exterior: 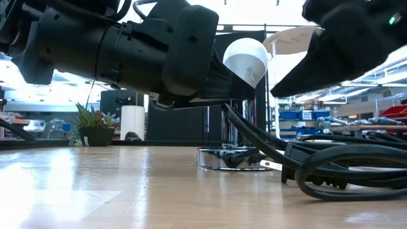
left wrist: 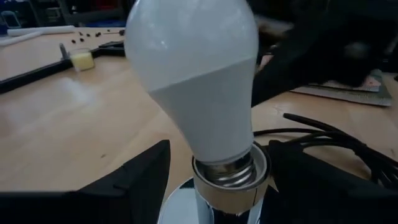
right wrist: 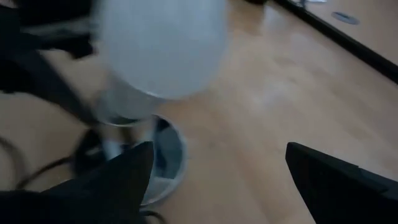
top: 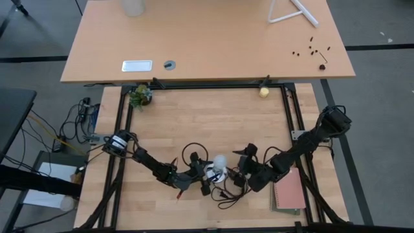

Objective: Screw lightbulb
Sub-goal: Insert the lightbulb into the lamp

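High view: we note the lightbulb (top: 220, 161) near the table's front middle, between the left gripper (top: 206, 176) and the right gripper (top: 239, 173). Low view: bulb (exterior: 247, 59) tilted above the silver socket (exterior: 230, 158), black cord (exterior: 337, 166) beside it. Left wrist view: bulb (left wrist: 202, 81) stands in the socket, threads showing, dark fingers (left wrist: 134, 177) spread either side, not touching. Right wrist view: fingers (right wrist: 121, 177) parted, bulb (right wrist: 158, 50) just beyond them.

One lightbulb (top: 220, 160), one silver socket (exterior: 226, 158), one small potted plant (top: 140, 96), one yellowish candle (top: 264, 92), two notebooks (top: 288, 190).
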`<state>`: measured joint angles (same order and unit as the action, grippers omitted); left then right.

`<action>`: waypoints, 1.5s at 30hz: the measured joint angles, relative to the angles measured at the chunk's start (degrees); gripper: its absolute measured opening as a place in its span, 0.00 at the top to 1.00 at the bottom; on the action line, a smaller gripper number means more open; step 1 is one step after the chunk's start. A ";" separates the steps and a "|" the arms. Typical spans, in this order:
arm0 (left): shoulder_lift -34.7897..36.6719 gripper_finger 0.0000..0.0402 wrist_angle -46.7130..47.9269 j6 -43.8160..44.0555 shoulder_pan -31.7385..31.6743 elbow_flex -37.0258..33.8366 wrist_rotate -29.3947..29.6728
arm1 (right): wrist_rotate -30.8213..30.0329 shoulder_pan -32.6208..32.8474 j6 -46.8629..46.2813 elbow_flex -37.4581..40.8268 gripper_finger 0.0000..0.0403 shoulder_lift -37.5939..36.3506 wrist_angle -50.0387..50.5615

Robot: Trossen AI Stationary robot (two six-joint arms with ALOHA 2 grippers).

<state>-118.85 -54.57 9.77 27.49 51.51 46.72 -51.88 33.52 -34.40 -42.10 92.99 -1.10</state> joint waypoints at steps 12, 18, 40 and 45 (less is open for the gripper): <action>0.03 0.32 -2.44 -4.03 -0.09 0.02 -0.37 | 5.16 -6.12 5.30 1.33 0.07 0.00 -6.52; 0.07 0.33 -7.41 -8.88 -0.09 0.02 -0.27 | 3.88 -5.89 7.95 1.33 0.07 0.00 -9.19; 0.07 0.38 -3.93 -7.69 1.55 0.04 2.14 | 6.36 -4.85 9.05 -0.66 0.07 -0.11 -8.88; 0.07 0.38 -4.03 -7.60 2.05 0.04 3.02 | 5.59 -4.87 8.50 -0.66 0.07 -0.76 -7.29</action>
<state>-118.78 -58.61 2.17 29.54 51.55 49.74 -46.29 28.64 -25.91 -42.76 92.23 -8.39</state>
